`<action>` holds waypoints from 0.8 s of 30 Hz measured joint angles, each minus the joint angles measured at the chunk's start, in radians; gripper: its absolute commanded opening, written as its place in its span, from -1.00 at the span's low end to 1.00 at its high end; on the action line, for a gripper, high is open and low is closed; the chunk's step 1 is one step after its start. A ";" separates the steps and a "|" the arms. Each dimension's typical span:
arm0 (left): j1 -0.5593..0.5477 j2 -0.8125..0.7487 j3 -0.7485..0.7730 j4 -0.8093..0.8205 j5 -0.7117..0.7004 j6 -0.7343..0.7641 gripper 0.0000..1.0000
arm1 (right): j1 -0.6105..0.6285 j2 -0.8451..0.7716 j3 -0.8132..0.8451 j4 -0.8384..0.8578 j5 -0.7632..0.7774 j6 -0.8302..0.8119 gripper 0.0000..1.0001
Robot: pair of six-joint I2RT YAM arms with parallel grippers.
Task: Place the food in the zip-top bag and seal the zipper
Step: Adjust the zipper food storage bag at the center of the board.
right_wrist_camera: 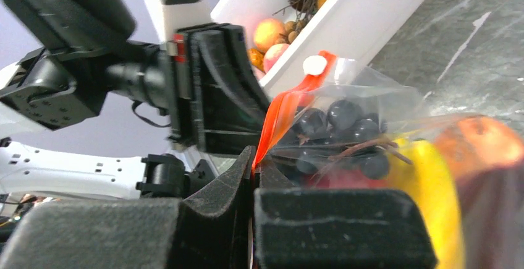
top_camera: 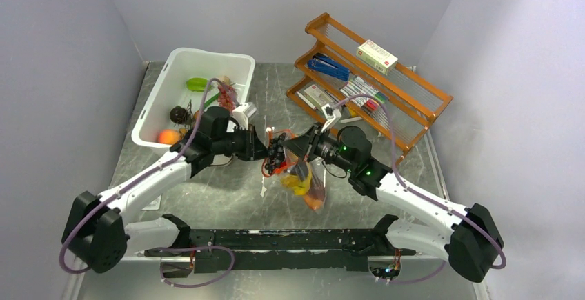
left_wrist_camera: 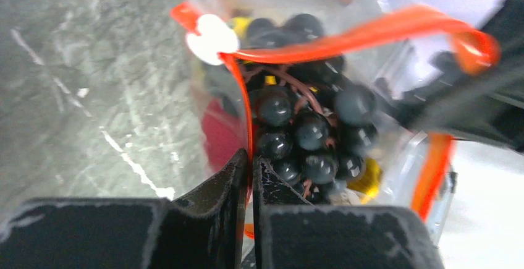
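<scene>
Zip-top bag point(top_camera: 307, 183) hangs between arms over counter point(top_camera: 221, 196), with grapes point(left_wrist_camera: 309, 136) and banana point(right_wrist_camera: 426, 182) inside. Left gripper point(left_wrist_camera: 250, 170) and right gripper point(right_wrist_camera: 253, 170): jaws of each pinching orange zipper point(left_wrist_camera: 371, 31). Mouth gapes. Risk: thin strip slips from pinch, bag drops, contents spill.

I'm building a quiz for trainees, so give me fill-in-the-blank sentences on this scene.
The left gripper and right gripper both pinch the bag's orange-red ____.
The dark round fruits inside it are ____.
The bin beyond the left gripper is ____.
Missing words: zipper; grapes; white.
</scene>
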 measured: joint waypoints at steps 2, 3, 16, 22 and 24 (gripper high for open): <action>0.000 -0.046 -0.035 0.055 0.034 -0.064 -0.86 | -0.006 -0.001 0.000 -0.017 0.007 -0.015 -1.00; 0.000 -0.072 -0.055 0.092 0.050 -0.101 -0.86 | -0.012 -0.002 0.000 -0.032 0.011 -0.023 -1.00; 0.000 -0.063 -0.172 0.401 0.143 -0.373 -0.86 | -0.098 0.016 0.003 -0.145 -0.023 -0.079 -0.63; 0.000 -0.092 -0.117 0.345 0.095 -0.357 -0.86 | -0.101 0.014 0.153 -0.346 0.019 -0.192 -1.00; -0.001 -0.102 -0.099 0.344 0.086 -0.350 -0.86 | -0.103 0.004 0.190 -0.385 0.044 -0.228 -1.00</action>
